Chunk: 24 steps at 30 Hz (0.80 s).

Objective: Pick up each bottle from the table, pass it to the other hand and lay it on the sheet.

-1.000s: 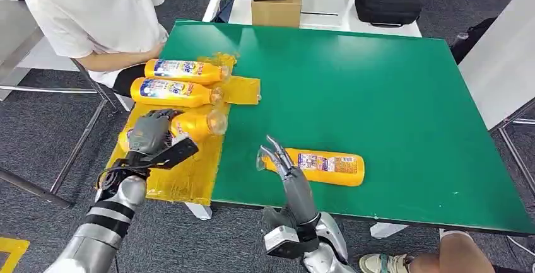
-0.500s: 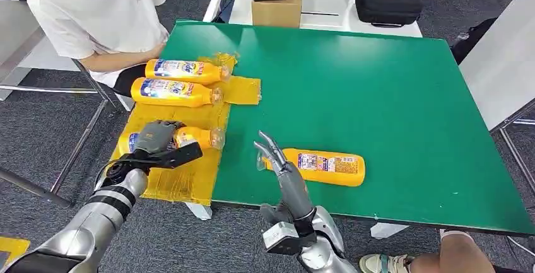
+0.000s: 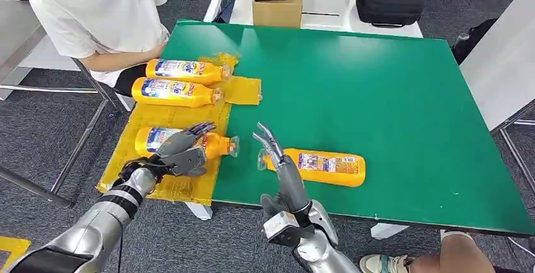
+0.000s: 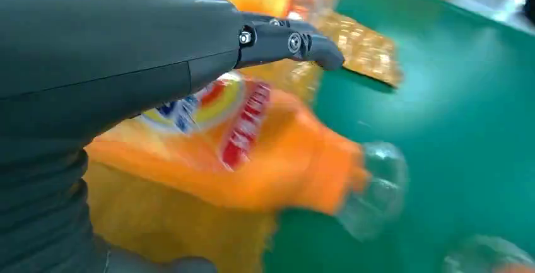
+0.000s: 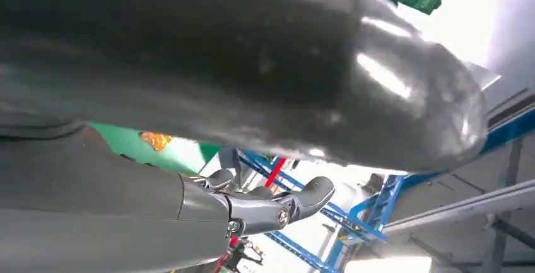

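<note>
Here, at the surface's left edge, the yellow sheet [image 3: 165, 185] hangs partly over the side, and three bottles lie on it with their clear caps pointing toward the green middle. The nearest bottle [image 3: 165, 138] lies across the sheet's near part, its cap [image 3: 233, 146] just past the sheet's inner edge; in my left wrist view it [image 4: 240, 153] shows blurred orange with that clear cap. My left hand [image 3: 183, 152] sits over the near side of this bottle with fingers spread apart and gripping nothing; whether they brush the bottle I cannot tell. Farther along the same edge lie the middle bottle [image 3: 170, 92] and the far bottle [image 3: 183, 70], side by side and close together. A person in a white shirt [image 3: 94, 14] sits beyond the far-left corner.

Toward the surface's near edge, right of the sheet, my right hand [image 3: 277, 159] rises with fingers straight and parted, empty, just beside the cap end of the fourth bottle [image 3: 322, 167], which lies on its side on the bare green surface [image 3: 391, 96].
</note>
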{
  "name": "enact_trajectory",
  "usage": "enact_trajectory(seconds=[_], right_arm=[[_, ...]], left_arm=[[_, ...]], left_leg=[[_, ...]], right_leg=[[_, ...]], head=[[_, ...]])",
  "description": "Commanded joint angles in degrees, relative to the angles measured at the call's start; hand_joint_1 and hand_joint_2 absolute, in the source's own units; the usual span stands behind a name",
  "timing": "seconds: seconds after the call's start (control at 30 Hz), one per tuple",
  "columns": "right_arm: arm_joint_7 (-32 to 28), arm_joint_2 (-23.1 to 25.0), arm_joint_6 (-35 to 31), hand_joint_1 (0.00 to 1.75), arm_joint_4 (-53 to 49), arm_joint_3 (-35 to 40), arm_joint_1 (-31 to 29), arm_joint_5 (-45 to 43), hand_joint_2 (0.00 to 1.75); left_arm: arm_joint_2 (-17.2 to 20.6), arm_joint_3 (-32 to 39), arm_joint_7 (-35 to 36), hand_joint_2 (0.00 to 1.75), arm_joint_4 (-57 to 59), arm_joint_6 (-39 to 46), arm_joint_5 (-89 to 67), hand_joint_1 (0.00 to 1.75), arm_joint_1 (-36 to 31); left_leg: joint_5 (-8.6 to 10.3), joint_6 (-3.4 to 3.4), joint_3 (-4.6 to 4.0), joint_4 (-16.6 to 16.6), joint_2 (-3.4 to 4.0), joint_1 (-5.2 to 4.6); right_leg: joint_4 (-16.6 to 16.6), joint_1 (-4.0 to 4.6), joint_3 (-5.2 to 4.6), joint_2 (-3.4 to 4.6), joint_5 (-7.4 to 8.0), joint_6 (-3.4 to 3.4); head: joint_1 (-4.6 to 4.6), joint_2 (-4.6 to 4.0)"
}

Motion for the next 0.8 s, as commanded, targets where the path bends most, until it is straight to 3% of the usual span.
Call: enact_trajectory(seconds=[0.03, 0.1, 0.23, 0.3, 0.4, 0.53, 0.7, 0.77, 0.8], right_arm=[[0.0, -1.5, -0.6, 0.00, 5.1, 2.7, -3.2, -0.5, 0.00], [0.0, -1.5, -1.0, 0.00, 5.2, 2.0, -2.7, 0.2, 0.00], [0.0, -1.0, -1.8, 0.00, 4.0, -2.0, 0.3, 3.7, 0.00], [0.0, -1.0, -1.7, 0.00, 3.6, -2.5, 0.8, 4.3, 0.00], [0.0, -0.8, -3.3, 0.00, 3.1, -3.6, 2.0, 5.5, 0.00], [2.7, -2.5, -8.1, 0.00, 3.8, -4.8, 2.9, 9.8, 0.00], [2.4, -2.6, -7.8, 0.00, 4.2, -5.5, 2.8, 9.7, 0.00], [15.7, -3.8, -10.8, 0.00, 7.9, -7.6, 2.1, 18.8, 0.00], [17.1, -4.8, -14.7, 0.00, 10.0, -9.1, 1.5, 22.5, 0.00]], left_arm=[[-1.7, -2.5, -0.1, 1.75, -8.4, 0.2, 5.2, 0.00, 1.8], [-3.0, -0.8, 1.8, 1.75, -11.5, 1.4, 8.4, 0.00, 2.7], [-10.4, 4.9, 4.8, 1.75, -26.2, 5.6, 21.5, 0.00, 7.4], [-10.4, 3.8, 7.2, 1.75, -30.1, 6.4, 22.9, 0.00, 8.4], [-13.5, 6.1, 5.9, 1.75, -37.4, 10.5, 33.5, 0.00, 10.7], [-14.3, 6.1, 4.8, 1.75, -45.6, 14.2, 42.3, 0.00, 14.1], [-13.1, 4.9, 5.3, 1.75, -46.4, 15.1, 43.6, 0.00, 14.6], [-13.6, 6.5, 2.7, 1.75, -50.3, 19.1, 46.2, 0.00, 18.0], [-13.7, 7.0, 1.3, 1.75, -53.0, 21.4, 45.2, 0.00, 20.0]], left_leg=[[-0.03, -0.04, 0.07, 0.0, 0.01, 0.04], [-0.07, -0.05, 0.14, 0.0, -0.01, 0.05], [-0.05, -0.02, 0.07, 0.0, -0.18, 0.05], [-0.10, -0.02, 0.11, 0.0, -0.18, 0.06], [-0.14, -0.03, 0.09, 0.0, -0.04, 0.05], [-0.11, -0.02, 0.04, 0.0, 0.00, -0.01], [-0.13, -0.03, 0.14, 0.0, 0.11, 0.00], [-0.10, -0.02, 0.10, 0.0, 0.05, -0.01], [-0.16, -0.03, 0.25, 0.0, 0.16, 0.00]], right_leg=[[0.0, 0.05, 0.09, -0.03, -0.03, -0.07], [0.0, 0.06, 0.17, -0.06, -0.07, -0.08], [-0.1, 0.06, 0.16, -0.24, -0.09, -0.05], [-0.1, 0.08, 0.21, -0.25, -0.13, -0.07], [0.0, 0.07, 0.19, -0.10, -0.12, -0.07], [-0.1, 0.04, 0.08, -0.07, -0.07, -0.07], [-0.1, 0.05, 0.15, 0.03, -0.05, -0.08], [-0.1, 0.04, 0.10, 0.00, -0.05, -0.07], [-0.1, 0.06, 0.24, 0.08, -0.07, -0.10]], head=[[0.00, 0.00], [0.00, 0.00], [0.00, 0.00], [0.00, 0.00], [0.02, 0.00], [0.02, 0.00], [0.02, 0.00], [0.00, -0.02], [0.00, 0.00]])
